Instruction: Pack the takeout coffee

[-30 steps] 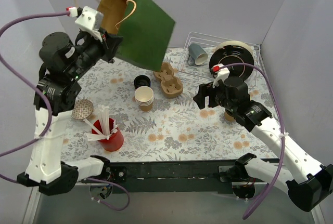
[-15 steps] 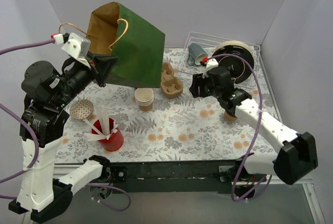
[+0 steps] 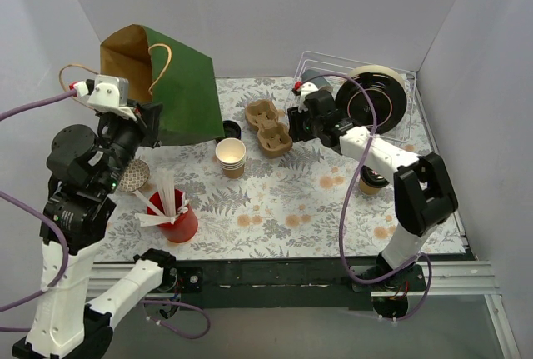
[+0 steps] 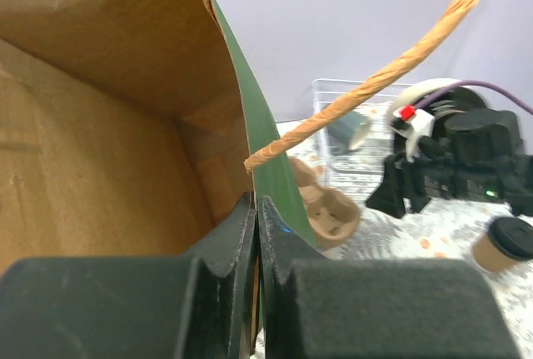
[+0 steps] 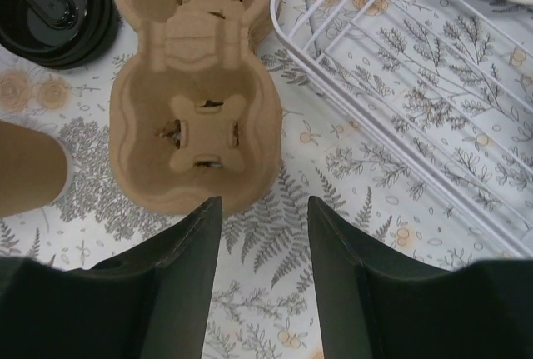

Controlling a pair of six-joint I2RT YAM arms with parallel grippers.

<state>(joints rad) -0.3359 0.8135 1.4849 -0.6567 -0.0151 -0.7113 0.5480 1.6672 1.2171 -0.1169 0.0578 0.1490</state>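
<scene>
My left gripper (image 3: 150,120) is shut on the rim of a green paper bag (image 3: 185,92), brown inside, and holds it tilted with its mouth up at the back left. In the left wrist view the fingertips (image 4: 256,206) pinch the bag wall (image 4: 268,155). A lidded kraft cup (image 3: 372,182) stands at the right, partly behind my right arm; it also shows in the left wrist view (image 4: 503,244). A stack of open kraft cups (image 3: 231,157) stands mid-table, with black lids (image 3: 228,130) behind it. My right gripper (image 5: 265,209) is open and empty, just off the near end of a pulp cup carrier (image 5: 196,84).
A red cup of white sticks (image 3: 175,217) stands at the front left, a patterned round disc (image 3: 132,176) beside it. A white wire rack (image 3: 391,130) at the back right holds a grey-blue mug (image 4: 354,130) and a black plate (image 3: 376,101).
My left arm has swung the bag down and to the left. My right arm has reached from the right side across to the cup carrier, leaving the lidded cup behind.
</scene>
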